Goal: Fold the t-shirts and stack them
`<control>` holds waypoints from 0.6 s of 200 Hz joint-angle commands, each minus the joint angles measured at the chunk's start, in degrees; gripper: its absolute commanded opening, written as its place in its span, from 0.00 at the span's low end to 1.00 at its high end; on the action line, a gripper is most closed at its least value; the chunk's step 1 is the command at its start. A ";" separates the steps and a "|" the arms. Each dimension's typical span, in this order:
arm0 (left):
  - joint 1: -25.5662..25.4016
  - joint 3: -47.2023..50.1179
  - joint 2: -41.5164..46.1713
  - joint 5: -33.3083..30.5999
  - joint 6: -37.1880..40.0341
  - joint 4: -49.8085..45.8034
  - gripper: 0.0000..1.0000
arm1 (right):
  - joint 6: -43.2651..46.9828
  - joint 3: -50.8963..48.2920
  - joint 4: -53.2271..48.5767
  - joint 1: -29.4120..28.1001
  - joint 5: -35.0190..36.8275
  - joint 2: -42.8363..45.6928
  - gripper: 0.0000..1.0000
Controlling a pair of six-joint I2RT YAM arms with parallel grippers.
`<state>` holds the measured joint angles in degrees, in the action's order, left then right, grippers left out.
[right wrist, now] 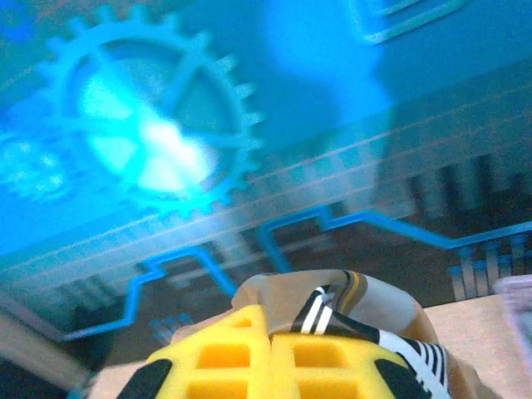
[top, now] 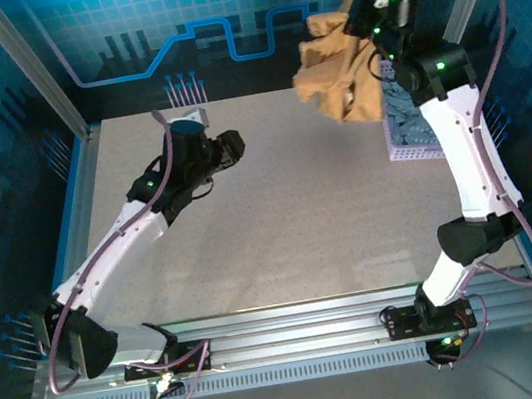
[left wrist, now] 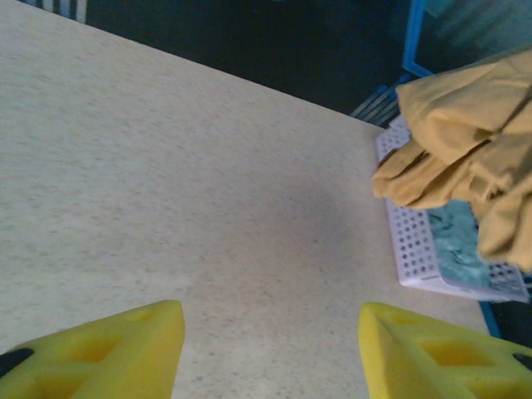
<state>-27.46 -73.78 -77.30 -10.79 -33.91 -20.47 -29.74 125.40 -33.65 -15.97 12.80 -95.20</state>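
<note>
Your right gripper pinched only a bunch of the tan t-shirt over the basket, left gripper spread empty, so the hanging cloth could have slipped.

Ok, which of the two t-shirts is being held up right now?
The tan t-shirt: it hangs from the shut right gripper, while the grey-blue t-shirt lies in the lavender basket.
</note>
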 commanded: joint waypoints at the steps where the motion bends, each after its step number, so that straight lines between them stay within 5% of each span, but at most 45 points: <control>1: 1.54 -0.45 5.08 -8.14 1.74 -6.53 0.59 | -1.77 -7.10 -0.74 -7.53 -4.46 -0.96 0.00; 37: 3.99 2.45 9.36 -8.30 0.65 -11.65 0.59 | -9.64 -20.06 -0.33 -16.45 -13.22 -5.14 0.00; 56: 4.58 4.45 10.44 -5.93 -0.45 -14.47 0.59 | -11.91 -17.02 -7.38 -17.29 -22.55 -13.84 0.40; 70: 4.55 6.27 10.54 -1.92 -0.46 -15.58 0.59 | -10.13 -17.64 -10.67 -18.26 -20.25 -15.65 0.52; 97: 3.87 10.18 8.92 9.47 1.60 -14.60 0.55 | -12.12 -32.18 -4.38 -15.24 -17.09 -7.84 0.59; 120: -2.38 12.54 5.93 10.08 7.81 -11.23 0.55 | -14.86 -44.22 -3.17 -10.76 -15.54 -0.64 0.59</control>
<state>-24.12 -63.83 -68.34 -7.11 -32.99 -33.15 -40.60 90.59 -38.30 -32.32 -3.92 -107.07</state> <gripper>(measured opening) 0.551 0.586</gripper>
